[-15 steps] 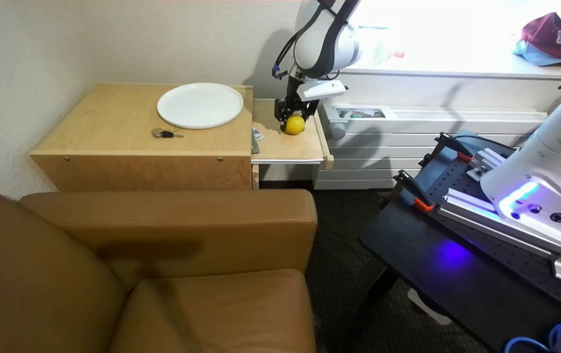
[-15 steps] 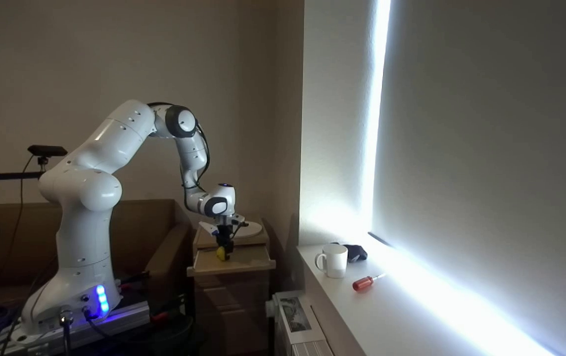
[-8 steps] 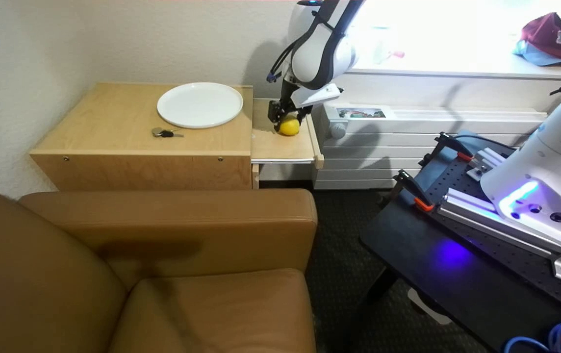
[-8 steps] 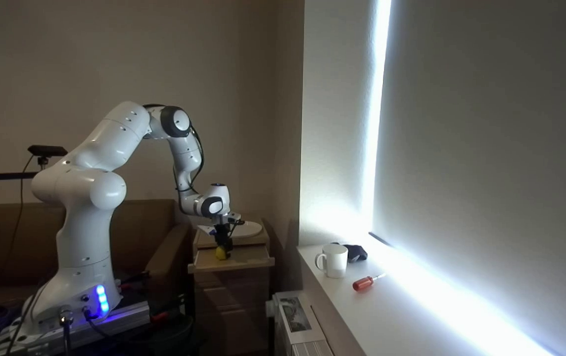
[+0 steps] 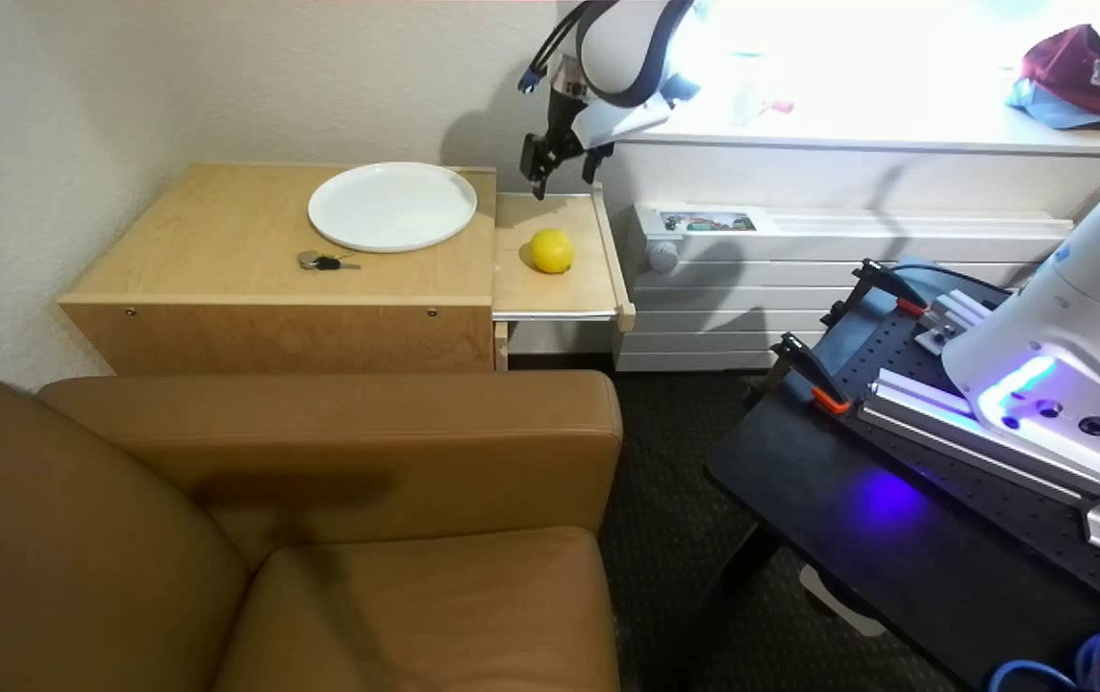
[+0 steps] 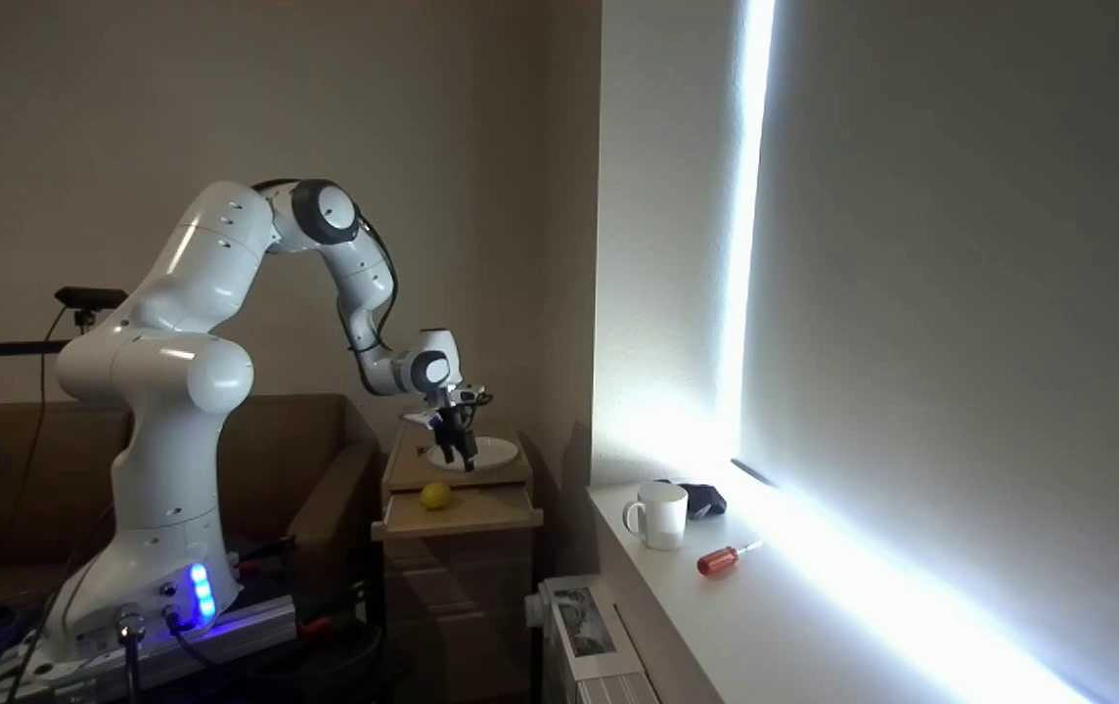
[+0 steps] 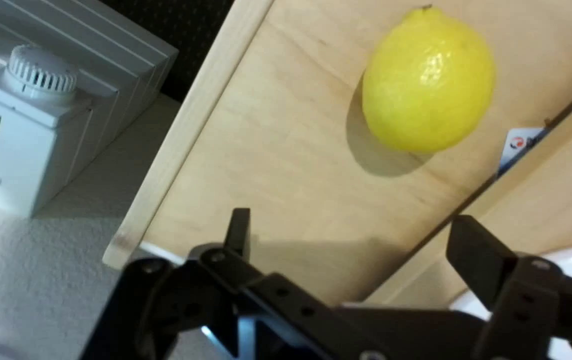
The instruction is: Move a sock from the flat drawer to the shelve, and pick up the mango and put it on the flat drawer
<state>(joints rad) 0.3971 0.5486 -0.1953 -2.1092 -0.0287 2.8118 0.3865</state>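
Yellow fruit (image 5: 551, 251), seemingly the one meant, now lay released on the flat drawer (image 5: 538, 295). Above that drawer, the gripper (image 5: 564, 187) had lifted away, its jaws spread and empty, so this placing seemed finished.

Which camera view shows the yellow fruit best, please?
The wrist view: the yellow fruit is large there, tip and glossy skin visible. Both exterior views show it smaller but unobstructed, resting on the drawer.

We see a brown leather-look sofa (image 5: 338, 529), dark textured floor (image 5: 665, 432), a slatted white radiator (image 5: 790, 275) by a pale rough wall (image 5: 338, 86), and glaring white light (image 6: 743, 215).
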